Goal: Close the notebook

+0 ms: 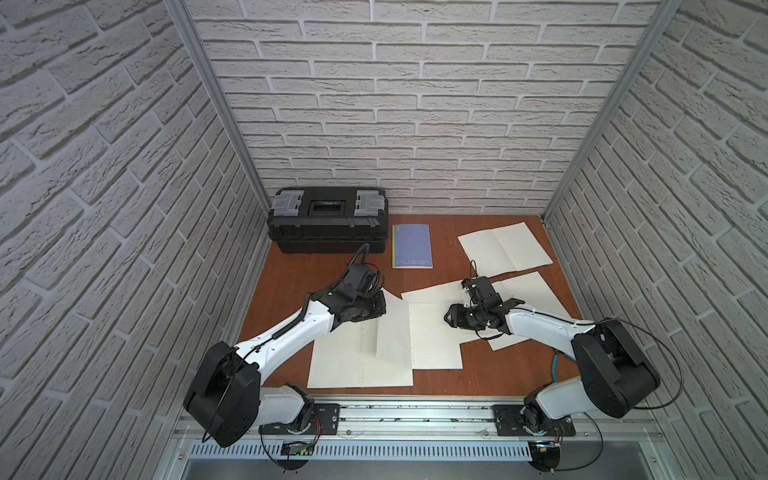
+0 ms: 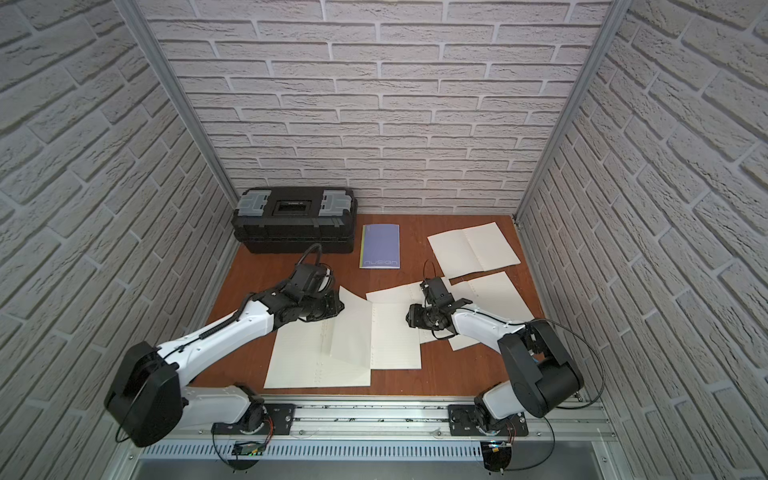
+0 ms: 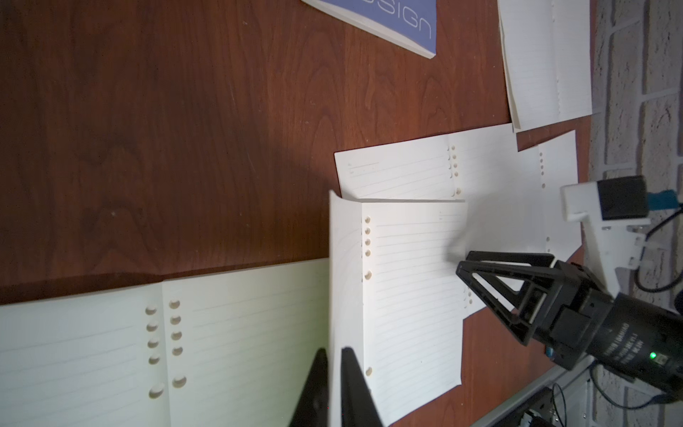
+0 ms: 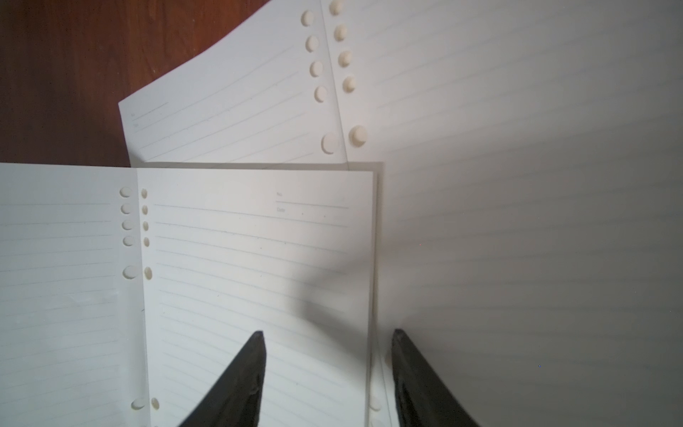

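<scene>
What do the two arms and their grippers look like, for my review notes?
The left arm and right arm have white shells, bulky black joint housings and black external cables. The left gripper and right gripper have black, tapered triangular jaws. A green light glows behind the right gripper.

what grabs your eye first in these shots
Pale open notebooks sprawl, some overlapping, across the red-brown table. Mid-table, the left gripper pinches one lifted page, with the right gripper open over the facing page. A black toolbox and closed blue notebook sit at the back.
</scene>
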Robot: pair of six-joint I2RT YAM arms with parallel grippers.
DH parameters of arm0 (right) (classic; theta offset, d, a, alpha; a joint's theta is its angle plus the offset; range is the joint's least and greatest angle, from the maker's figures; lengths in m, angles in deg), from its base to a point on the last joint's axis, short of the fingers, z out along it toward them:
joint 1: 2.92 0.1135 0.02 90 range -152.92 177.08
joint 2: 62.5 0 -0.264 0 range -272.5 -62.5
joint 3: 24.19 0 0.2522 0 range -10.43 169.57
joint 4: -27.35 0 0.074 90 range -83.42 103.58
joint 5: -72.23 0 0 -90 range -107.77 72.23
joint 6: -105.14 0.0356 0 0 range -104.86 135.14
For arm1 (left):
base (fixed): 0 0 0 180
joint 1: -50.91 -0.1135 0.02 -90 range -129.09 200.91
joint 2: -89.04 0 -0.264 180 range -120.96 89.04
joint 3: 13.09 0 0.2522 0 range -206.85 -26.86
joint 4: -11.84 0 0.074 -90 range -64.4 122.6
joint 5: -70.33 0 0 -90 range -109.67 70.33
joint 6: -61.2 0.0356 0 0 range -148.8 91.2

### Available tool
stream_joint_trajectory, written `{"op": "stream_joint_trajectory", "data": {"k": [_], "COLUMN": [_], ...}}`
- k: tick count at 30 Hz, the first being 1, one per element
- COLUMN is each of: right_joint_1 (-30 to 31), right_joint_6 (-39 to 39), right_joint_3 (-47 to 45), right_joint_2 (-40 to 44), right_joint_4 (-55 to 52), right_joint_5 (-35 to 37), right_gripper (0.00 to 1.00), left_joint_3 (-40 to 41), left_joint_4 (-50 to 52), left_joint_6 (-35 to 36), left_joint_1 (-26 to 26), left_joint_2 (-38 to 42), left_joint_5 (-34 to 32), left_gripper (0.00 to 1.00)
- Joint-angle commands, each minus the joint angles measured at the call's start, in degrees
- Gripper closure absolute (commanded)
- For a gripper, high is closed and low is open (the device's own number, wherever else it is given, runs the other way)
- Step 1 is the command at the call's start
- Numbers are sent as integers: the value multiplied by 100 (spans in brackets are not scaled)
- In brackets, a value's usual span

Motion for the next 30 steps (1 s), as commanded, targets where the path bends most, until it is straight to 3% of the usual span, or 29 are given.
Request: {"op": "stream_joint_trajectory", "data": {"k": [1,8,23,30], "right_joint_1": [77,100,105,100], "right_joint_6": [60,127,160,75], "right_joint_3": [-124,-132,-116,-22], "right_joint_2": [-70,-186,-23,402], "right_joint_4": [47,221,210,-246], "right_joint_5": [-133,-235,-258,62], "right_gripper": [45,45,45,44], "left_joint_3": [-131,-217,-479,-694], "left_joint_4": [-71,-178,-536,-795], "left_joint_6": [96,146,170,273], "left_joint_1": [-26,138,640,1001], "left_joint_2": [6,-16,-228,-526], "left_joint_5": [162,252,392,428], "left_gripper": [85,75,70,67]}}
